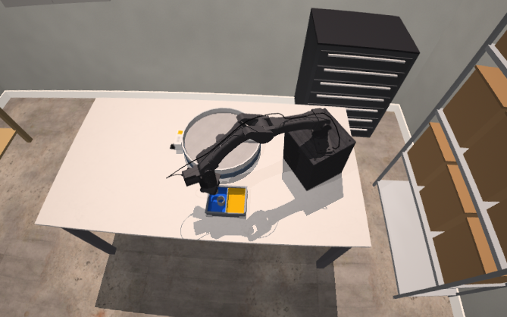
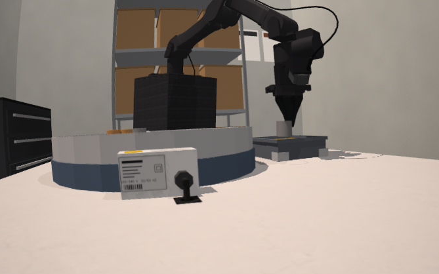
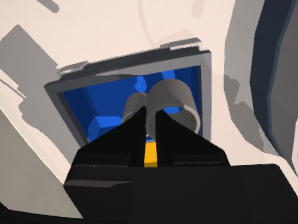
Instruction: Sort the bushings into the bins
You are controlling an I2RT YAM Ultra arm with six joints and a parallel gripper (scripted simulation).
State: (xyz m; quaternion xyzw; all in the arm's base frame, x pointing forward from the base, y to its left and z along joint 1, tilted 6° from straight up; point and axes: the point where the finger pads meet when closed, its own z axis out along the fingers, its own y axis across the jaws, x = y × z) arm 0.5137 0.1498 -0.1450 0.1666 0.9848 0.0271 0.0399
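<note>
Grey walls stand around a pale counter (image 1: pixel 129 157) (image 2: pixel 282 221) (image 3: pixel 95 30). 1 steel bushing (image 1: pixel 220 203) (image 2: pixel 283 128) (image 3: pixel 172 92) sits at the blue bin (image 1: pixel 219 191) (image 3: pixel 80 105), its wall clamped between the nearly closed fingers of the end effector (image 1: pixel 215 193) (image 2: pixel 292 126) (image 3: pixel 151 113); another steel ring (image 3: pixel 131 107) is just beside it. From above, the yellow bin (image 1: pixel 236 200) (image 3: pixel 150 154) adjoins at 3 o'clock, the turntable (image 1: pixel 231 172) (image 2: pixel 153 144) lies toward 12 o'clock, and 2 bronze bushings (image 2: pixel 113 131) show over its rim.

Arm (image 1: pixel 261 131) (image 2: pixel 222 13) arched — claw (image 1: pixel 210 190) (image 2: pixel 289 122) (image 3: pixel 151 113) downward — fingertips nearly together
</note>
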